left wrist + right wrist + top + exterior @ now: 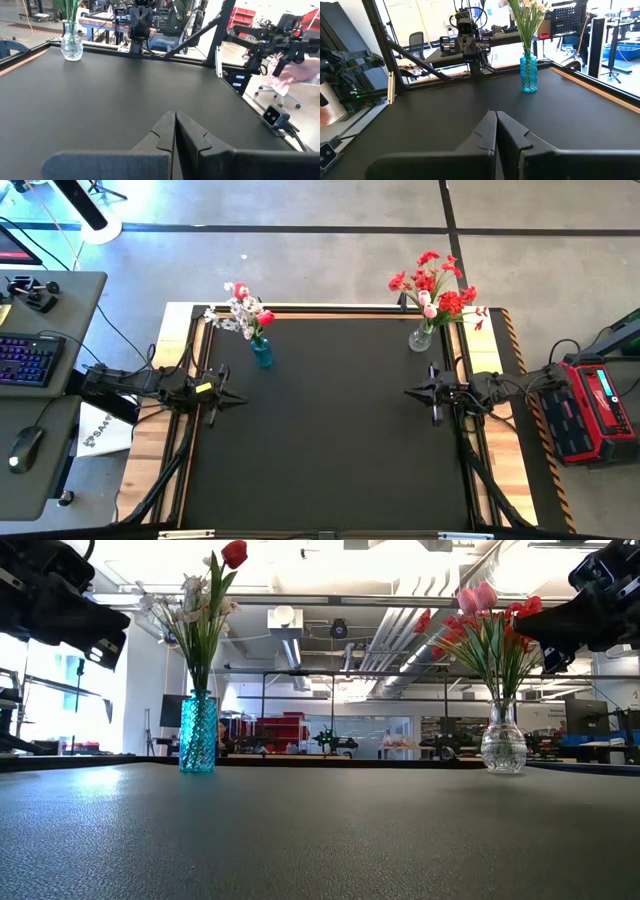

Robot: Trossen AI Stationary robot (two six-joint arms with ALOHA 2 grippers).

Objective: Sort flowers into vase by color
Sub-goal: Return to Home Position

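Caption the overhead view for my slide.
Left gripper and right gripper shut at opposite sides of the table; flowers fill the blue vase and clear vase.

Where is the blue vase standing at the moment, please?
In the high view the blue vase stands at the top-left of the black mat, just above the left gripper. The clear vase stands across from it at top-right.

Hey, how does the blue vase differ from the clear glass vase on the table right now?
The blue vase is a slim, textured teal cylinder, while the clear glass vase is see-through with a rounded belly. The blue vase holds mostly white blossoms with a red bud at the top; the clear glass vase holds red sprays and pink tulips. Both stand upright along the table's far edge, with green stems inside.
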